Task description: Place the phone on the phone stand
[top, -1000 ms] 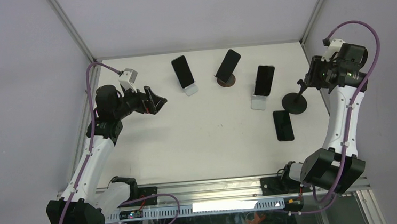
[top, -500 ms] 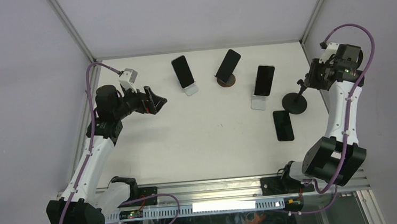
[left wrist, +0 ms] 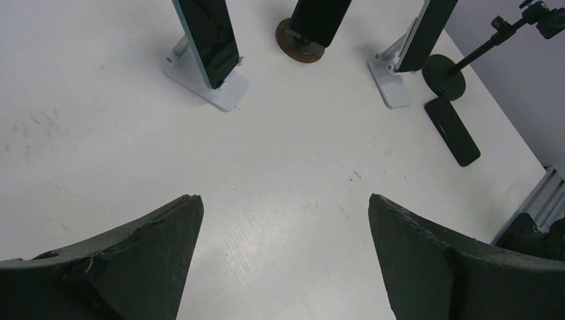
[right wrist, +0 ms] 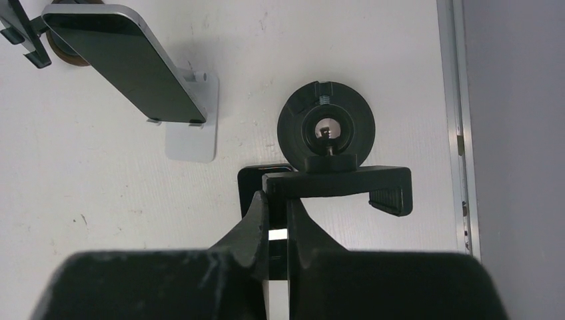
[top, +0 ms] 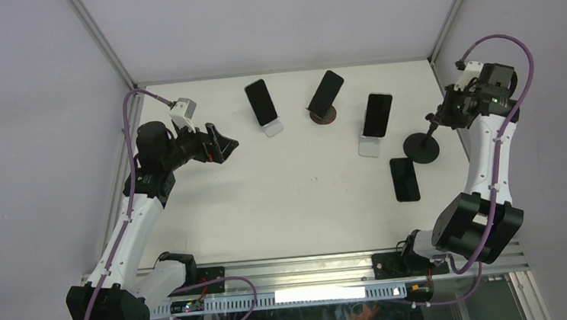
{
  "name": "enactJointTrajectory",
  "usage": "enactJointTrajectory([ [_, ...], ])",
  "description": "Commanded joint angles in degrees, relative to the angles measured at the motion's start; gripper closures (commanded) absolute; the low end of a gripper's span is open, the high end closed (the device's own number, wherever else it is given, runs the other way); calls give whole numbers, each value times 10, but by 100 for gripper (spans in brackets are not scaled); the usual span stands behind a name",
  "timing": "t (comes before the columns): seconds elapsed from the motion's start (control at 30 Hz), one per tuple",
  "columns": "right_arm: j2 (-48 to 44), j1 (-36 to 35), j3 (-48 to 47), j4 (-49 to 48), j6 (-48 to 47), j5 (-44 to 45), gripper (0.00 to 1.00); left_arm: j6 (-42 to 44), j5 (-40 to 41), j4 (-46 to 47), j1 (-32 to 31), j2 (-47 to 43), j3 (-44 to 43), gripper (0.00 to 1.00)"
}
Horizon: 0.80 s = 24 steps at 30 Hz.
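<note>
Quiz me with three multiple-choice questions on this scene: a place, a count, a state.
1. Where does the flat phone lie? A) on a white stand B) on the table beside the black stand C) on the metal rail
2. How many phones sit propped upright? A) one B) five C) three
3. The left tool is: A) open B) shut on a phone C) shut on a cable
1B, it lies by the round base; 2C, three lean upright; 3A, fingers wide apart, nothing between.
</note>
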<state>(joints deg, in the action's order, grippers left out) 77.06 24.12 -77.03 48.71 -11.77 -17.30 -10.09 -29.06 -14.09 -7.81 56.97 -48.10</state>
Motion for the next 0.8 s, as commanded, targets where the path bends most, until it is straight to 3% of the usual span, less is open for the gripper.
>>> enactJointTrajectory([
  [0.0,-9,4,-42,-24,-26,13,100,-7,-15,5,3,-3,-3,1],
  [0.37,-19,4,-139,14,-55,-15,100,1,-7,-1,3,2,-3,1],
  [0.77,-92,-51,-101,112,-89,-118,100,10,-5,-3,3,7,-3,1],
])
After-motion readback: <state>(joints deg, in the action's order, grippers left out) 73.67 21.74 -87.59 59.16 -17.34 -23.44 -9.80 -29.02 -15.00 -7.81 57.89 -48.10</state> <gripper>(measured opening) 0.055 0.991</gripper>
